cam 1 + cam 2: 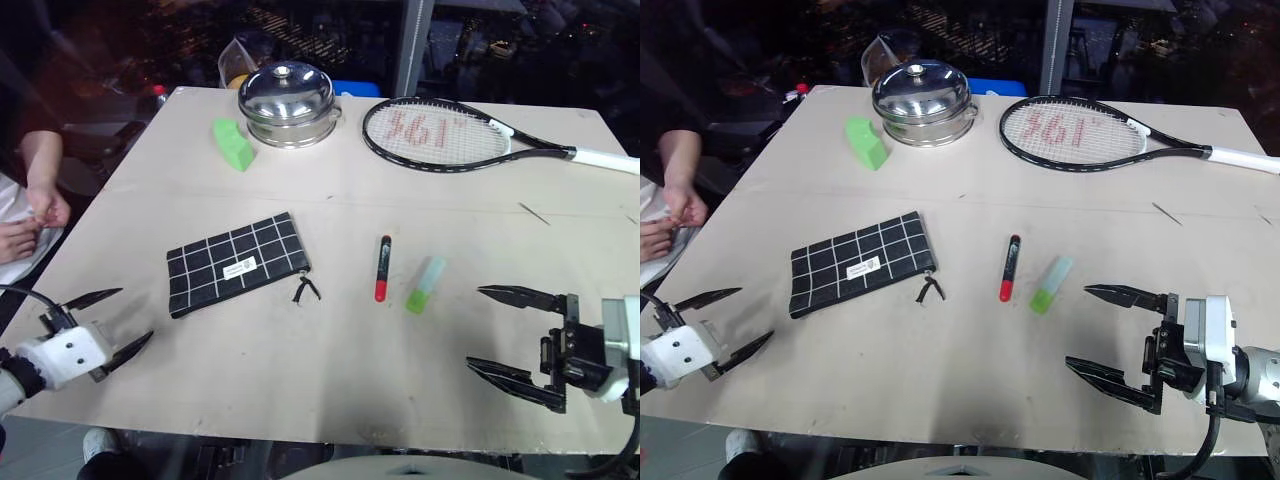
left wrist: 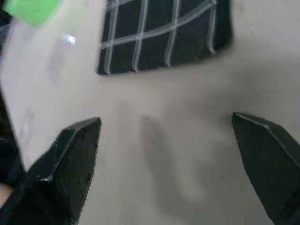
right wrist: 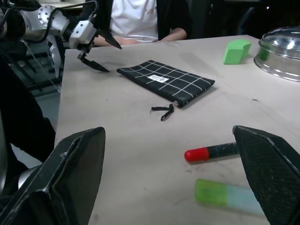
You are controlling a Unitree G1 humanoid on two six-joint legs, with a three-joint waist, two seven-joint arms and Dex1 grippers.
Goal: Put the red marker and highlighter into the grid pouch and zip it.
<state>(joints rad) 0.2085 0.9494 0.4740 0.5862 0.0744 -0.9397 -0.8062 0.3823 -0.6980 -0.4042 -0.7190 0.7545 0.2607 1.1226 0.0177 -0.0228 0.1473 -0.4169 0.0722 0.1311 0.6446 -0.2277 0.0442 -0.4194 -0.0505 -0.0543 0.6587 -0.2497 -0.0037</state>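
Meanwhile right pincer (image 1: 508,342) wide open, empty; highlighter (image 1: 425,284), red marker (image 1: 382,268) near, apart.

Grid pouch (image 1: 238,264) lies flat mid-counter (image 1: 330,370), its pull cord (image 1: 305,291) trailing off its right end. Right of that lies the red marker (image 1: 382,268), and just beside it, further right, the highlighter (image 1: 425,284), the two apart. Behind, near the far edge: wedge block (image 1: 233,143) on the left, lidded pot (image 1: 288,104) beside it, racket (image 1: 470,137) to the right. Left end effector (image 1: 112,322) sits at the near left edge, right end effector (image 1: 512,333) at the near right
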